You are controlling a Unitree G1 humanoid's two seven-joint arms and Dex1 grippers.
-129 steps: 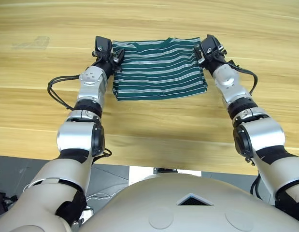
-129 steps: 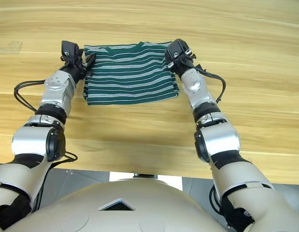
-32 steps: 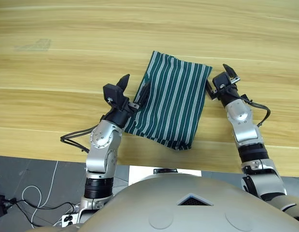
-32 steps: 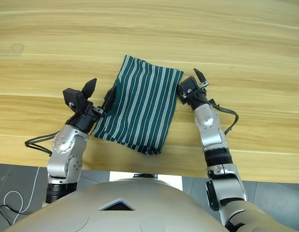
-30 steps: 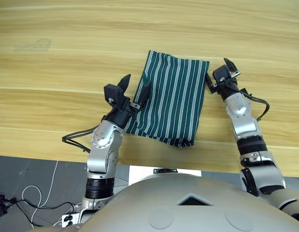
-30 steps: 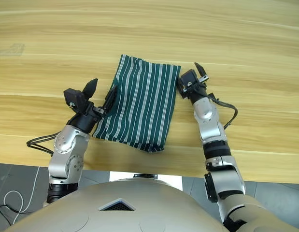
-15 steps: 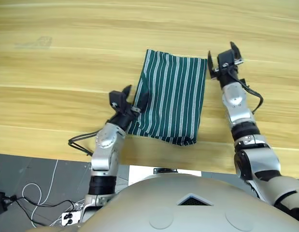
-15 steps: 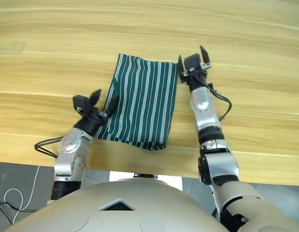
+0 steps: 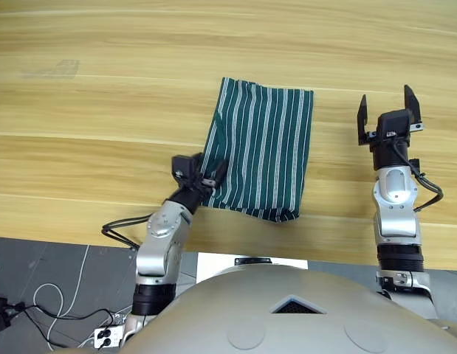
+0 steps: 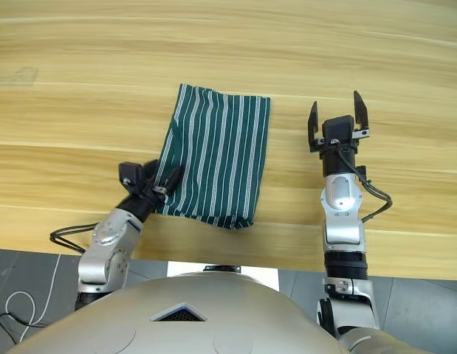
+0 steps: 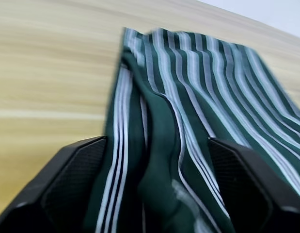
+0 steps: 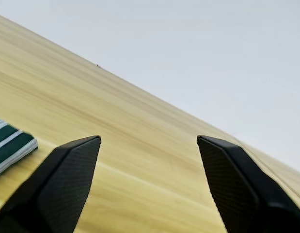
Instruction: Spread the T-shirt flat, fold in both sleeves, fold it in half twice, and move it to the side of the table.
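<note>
1. Location: the T-shirt lies folded into a narrow striped rectangle on the worktop. Its long axis runs near to far, and its near end sits close to the near edge.
2. Left tool: open, at the shirt's near-left corner. In the left wrist view the fingers stand wide apart with a raised ridge of cloth between them. I cannot tell whether they touch the fabric.
3. Right tool: open, holding nothing, well apart from the shirt to its right.
4. Handling: I judge the shirt light, soft and limp. The stacked layers are likely to slide over one another if dragged by the top layer alone.
5. Where to grip: pinch through the full stack at an edge or corner. Use two corners of one short end so the bundle moves as one piece. The left long edge looks puckered, so I would grip outside that ridge.
6. Not visible:
   - the lower layers and tucked sleeves;
   - the corner beneath the left tool;
   - the near end, which looks slightly bunched, though I cannot make out its layering.
</note>
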